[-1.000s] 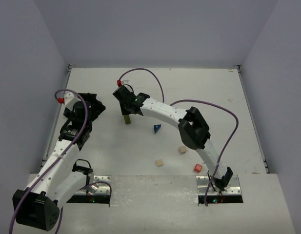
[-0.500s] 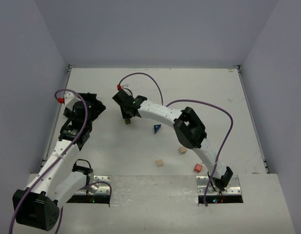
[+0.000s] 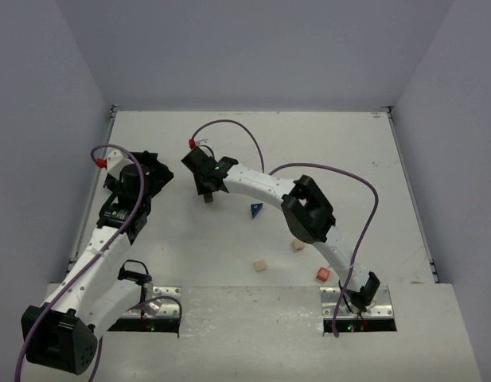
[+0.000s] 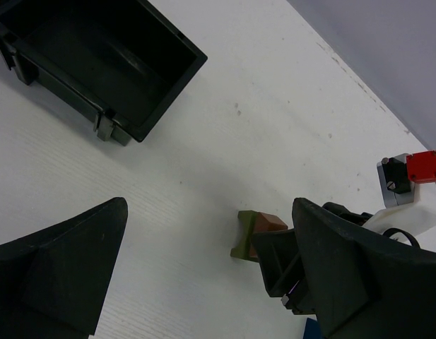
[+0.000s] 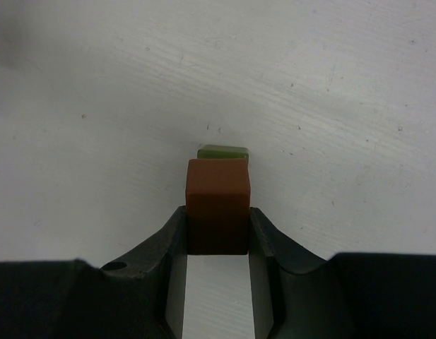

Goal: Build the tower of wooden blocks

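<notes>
right gripper [image 5: 218,213] clamped on reddish-brown block [image 5: 218,189], clear only in wrist view, overhead mostly hides it; left gripper [image 4: 210,206] wide open, empty

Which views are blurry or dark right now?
Left wrist: own fingers loom dark and blurred, black tray sharp. Right wrist: olive-green block and table grain in focus. Top external: even light, no glare.
</notes>
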Controlling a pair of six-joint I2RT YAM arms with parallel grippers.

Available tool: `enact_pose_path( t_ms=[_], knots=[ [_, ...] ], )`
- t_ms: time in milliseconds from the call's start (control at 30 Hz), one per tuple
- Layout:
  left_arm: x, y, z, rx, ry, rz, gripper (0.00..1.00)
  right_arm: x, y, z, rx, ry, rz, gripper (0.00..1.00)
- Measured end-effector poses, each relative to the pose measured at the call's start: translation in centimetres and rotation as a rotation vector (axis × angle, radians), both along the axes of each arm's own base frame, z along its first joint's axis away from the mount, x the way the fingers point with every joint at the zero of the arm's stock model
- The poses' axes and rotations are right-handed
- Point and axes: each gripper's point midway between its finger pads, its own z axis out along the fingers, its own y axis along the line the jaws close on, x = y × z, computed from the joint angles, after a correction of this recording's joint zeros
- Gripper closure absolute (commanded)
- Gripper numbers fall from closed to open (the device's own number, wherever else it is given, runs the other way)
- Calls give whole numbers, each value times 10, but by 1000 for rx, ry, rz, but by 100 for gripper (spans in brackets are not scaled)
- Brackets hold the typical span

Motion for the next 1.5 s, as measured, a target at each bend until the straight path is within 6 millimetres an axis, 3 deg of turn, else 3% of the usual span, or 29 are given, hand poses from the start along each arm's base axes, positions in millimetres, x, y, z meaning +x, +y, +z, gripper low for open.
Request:
enact_pose_path(
  t_ms=[1500],
  knots=[
    [0, -2, -5, -3, 7, -8, 0, -1, 2, -6, -18, 13, -1, 62]
  ],
)
